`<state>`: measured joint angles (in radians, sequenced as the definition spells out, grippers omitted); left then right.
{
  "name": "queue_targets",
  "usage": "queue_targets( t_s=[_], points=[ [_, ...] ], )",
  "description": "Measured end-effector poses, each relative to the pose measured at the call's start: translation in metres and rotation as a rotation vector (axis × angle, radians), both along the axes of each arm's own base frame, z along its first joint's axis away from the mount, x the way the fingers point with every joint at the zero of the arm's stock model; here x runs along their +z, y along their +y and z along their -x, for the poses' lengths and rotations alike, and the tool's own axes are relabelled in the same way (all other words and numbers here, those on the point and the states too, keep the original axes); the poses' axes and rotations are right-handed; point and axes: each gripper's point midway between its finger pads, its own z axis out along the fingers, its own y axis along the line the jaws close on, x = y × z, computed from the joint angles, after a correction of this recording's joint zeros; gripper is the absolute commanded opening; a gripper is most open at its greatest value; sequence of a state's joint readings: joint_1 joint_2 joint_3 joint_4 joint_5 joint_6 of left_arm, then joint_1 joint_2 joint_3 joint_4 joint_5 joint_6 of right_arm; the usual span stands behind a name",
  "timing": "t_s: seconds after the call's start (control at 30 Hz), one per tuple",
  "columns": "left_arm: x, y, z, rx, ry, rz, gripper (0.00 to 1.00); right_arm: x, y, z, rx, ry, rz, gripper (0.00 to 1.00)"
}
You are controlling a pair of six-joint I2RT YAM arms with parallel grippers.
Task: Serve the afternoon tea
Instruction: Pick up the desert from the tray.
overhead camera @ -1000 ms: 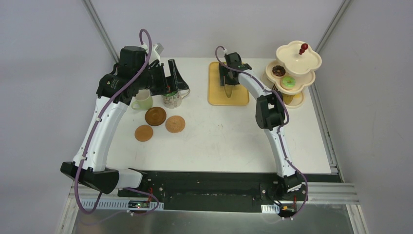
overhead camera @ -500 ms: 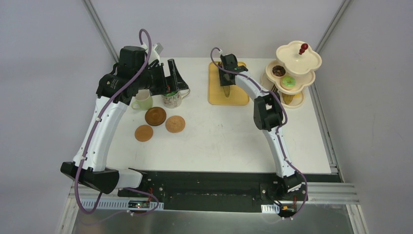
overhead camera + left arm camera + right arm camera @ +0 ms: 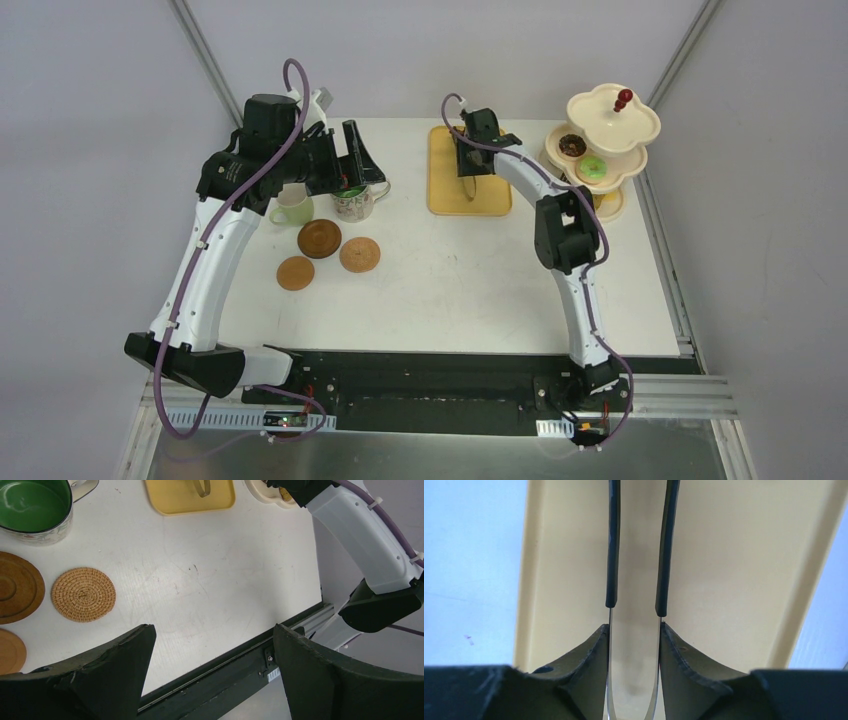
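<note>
Yellow tray (image 3: pixel 734 555) at the bench's (image 3: pixel 450 290) far edge is lying under the black-sleeved tongs (image 3: pixel 613 545), whose bare metal arms the right jaws are pinching together. The left jaws are gaping wide, holding nothing and partly hiding the green-lined mug (image 3: pixel 352 205). Two ring pastries (image 3: pixel 592 168) are sitting on the cream stand (image 3: pixel 610 125) at the far right corner, its bottom tier partly hidden. Three round coasters (image 3: pixel 359 254) are lying near the mug.

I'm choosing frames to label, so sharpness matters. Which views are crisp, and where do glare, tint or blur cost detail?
Top external: evenly lit and crisp, with bright patches only on the metal rail at the near edge. Left wrist: woven coaster sharp, left fingers dark and soft. Right wrist: tongs fairly sharp, table tinted blue, right fingers underexposed.
</note>
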<state>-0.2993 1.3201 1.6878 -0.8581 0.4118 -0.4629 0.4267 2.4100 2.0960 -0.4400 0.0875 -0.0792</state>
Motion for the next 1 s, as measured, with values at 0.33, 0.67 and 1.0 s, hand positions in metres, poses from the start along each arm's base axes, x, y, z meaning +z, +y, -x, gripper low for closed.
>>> queue_targets(
  t_s=[0.33, 0.67, 1.0],
  points=[
    [0.0, 0.0, 0.0, 0.0, 0.0, 0.0, 0.91, 0.039, -0.006, 0.013, -0.024, -0.01, -0.118, 0.03],
    [-0.002, -0.003, 0.002, -0.017, 0.004, 0.013, 0.91, 0.076, -0.015, 0.054, -0.033, 0.032, -0.253, 0.0],
    [-0.001, -0.01, 0.011, -0.027, 0.029, 0.08, 0.91, 0.114, -0.029, 0.098, -0.024, 0.034, -0.325, 0.0]
  ],
)
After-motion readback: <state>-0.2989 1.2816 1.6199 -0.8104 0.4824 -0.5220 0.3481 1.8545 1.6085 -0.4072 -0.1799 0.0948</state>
